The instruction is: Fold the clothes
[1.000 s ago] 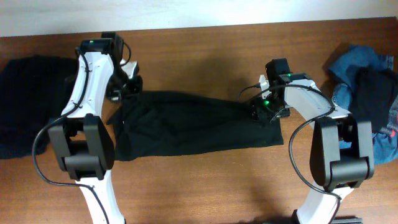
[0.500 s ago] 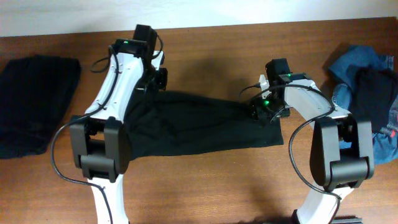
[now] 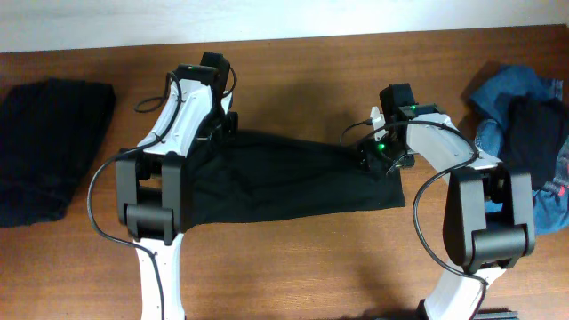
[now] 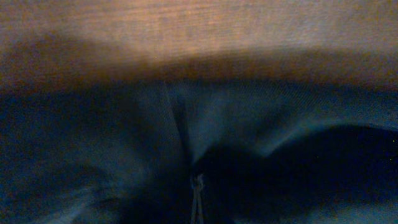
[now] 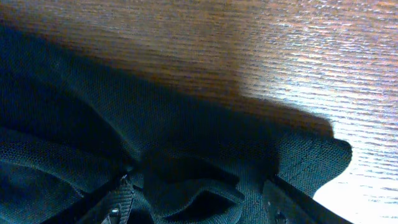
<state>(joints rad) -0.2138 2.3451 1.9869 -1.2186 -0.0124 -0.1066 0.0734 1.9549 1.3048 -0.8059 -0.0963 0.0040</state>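
Note:
The black T-shirt (image 3: pixel 284 178) lies stretched crosswise over the middle of the wooden table, rumpled, with no logo showing. My left gripper (image 3: pixel 220 120) is at the shirt's upper left corner. In the left wrist view the left gripper (image 4: pixel 196 199) is shut, pinching a ridge of the dark fabric (image 4: pixel 93 143). At the shirt's right end sits my right gripper (image 3: pixel 384 158). In the right wrist view the right gripper (image 5: pixel 199 202) is open, its fingers (image 5: pixel 118 202) wide apart, with a loose fold of the fabric (image 5: pixel 93 124) bunched between them.
A folded black garment (image 3: pixel 44 147) lies at the table's far left. A heap of blue and dark clothes (image 3: pixel 524 133) sits at the far right. The table's back edge (image 3: pixel 284 40) runs along the top, against a white wall.
My left arm swung right from the shirt's far left edge, drawing that end of the fabric inward, then settled slightly lower. The right arm has not moved.

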